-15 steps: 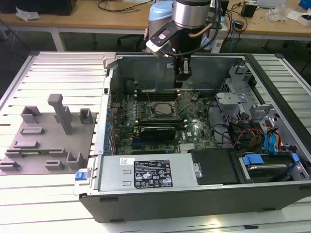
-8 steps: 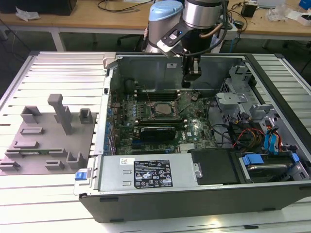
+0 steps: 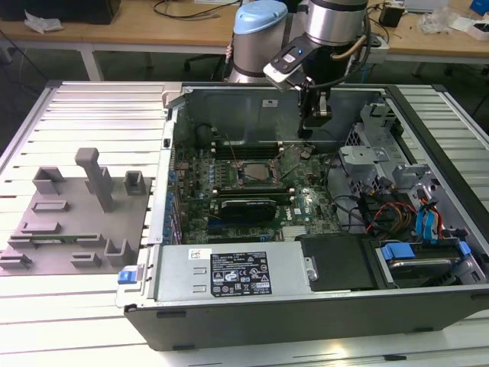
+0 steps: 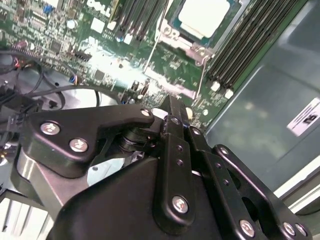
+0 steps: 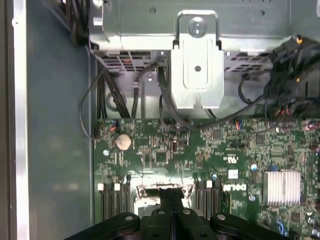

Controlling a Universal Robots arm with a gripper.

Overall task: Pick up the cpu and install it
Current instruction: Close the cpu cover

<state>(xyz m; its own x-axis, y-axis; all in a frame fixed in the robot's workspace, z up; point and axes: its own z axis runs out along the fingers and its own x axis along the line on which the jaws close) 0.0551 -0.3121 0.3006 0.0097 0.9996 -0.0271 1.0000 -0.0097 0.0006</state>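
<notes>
Inside the open computer case (image 3: 229,103): a green motherboard (image 3: 313,202) is shown, with the case laid flat on the slatted worktop (image 3: 99,115).
Cpu (image 4: 204,17): a flat square chip, silvery-white on top with a thin darker rim, is seen seated in the socket frame (image 4: 171,36).
End effector (image 4: 172,102): it is held above the board just beside the socket, with its fingers drawn together and nothing gripped.
Grey fixture blocks (image 3: 95,176): they are set out at the exterior view's left.

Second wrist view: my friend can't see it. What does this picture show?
A black robot claw, shut, hangs close above a green computer motherboard. Beyond its tip, the silvery square cpu sits in its metal-framed socket, with rows of dark memory slots on either side.
</notes>
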